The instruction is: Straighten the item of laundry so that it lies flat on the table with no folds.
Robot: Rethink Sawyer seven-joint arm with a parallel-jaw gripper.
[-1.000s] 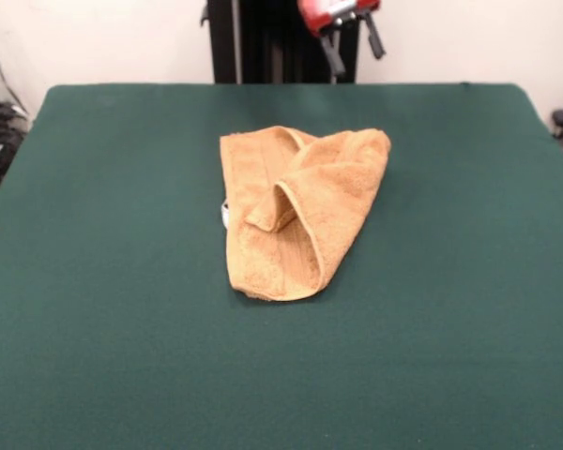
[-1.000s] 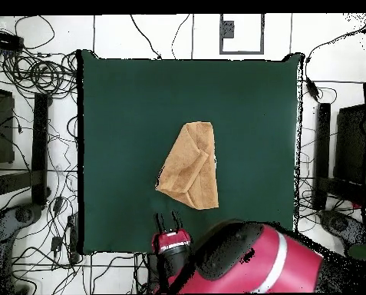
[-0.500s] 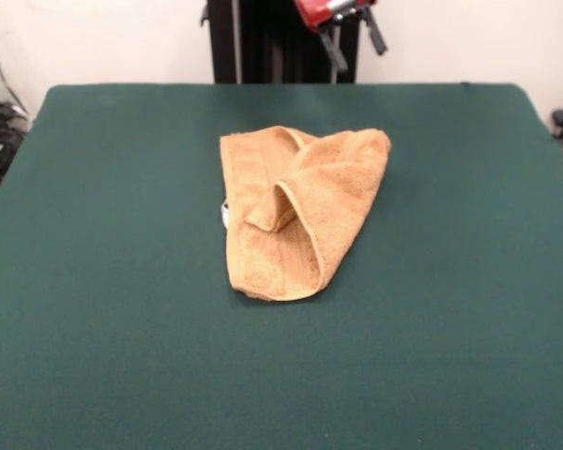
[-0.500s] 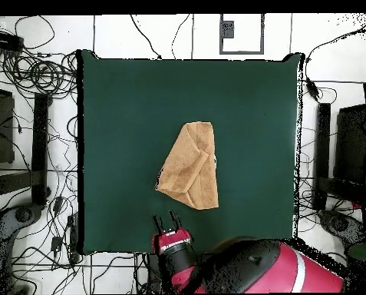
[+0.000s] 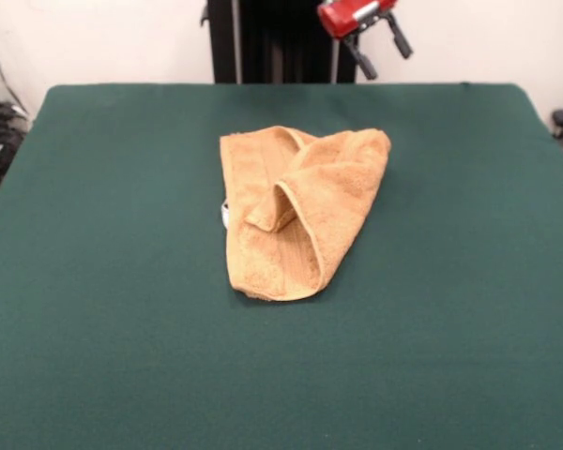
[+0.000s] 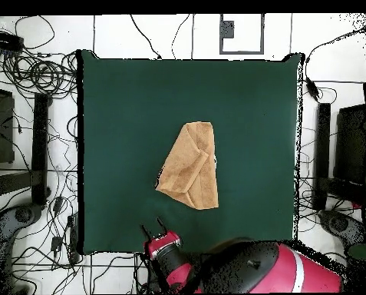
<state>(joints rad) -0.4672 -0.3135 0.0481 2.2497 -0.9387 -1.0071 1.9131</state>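
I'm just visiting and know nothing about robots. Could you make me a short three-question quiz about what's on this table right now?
1. True or false: the towel lies fully flat on the table.
2. Where is the gripper? A) clamped on the towel B) above the table's edge, clear of the towel C) pressing on the table's middle
3. Fill in: the gripper's fingers are ____ and hold nothing.

Key:
1. False: it is folded over itself, with a raised crease.
2. B
3. open

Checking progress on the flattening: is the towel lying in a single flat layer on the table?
No, the towel is folded over itself, with a raised flap across its middle on the table.
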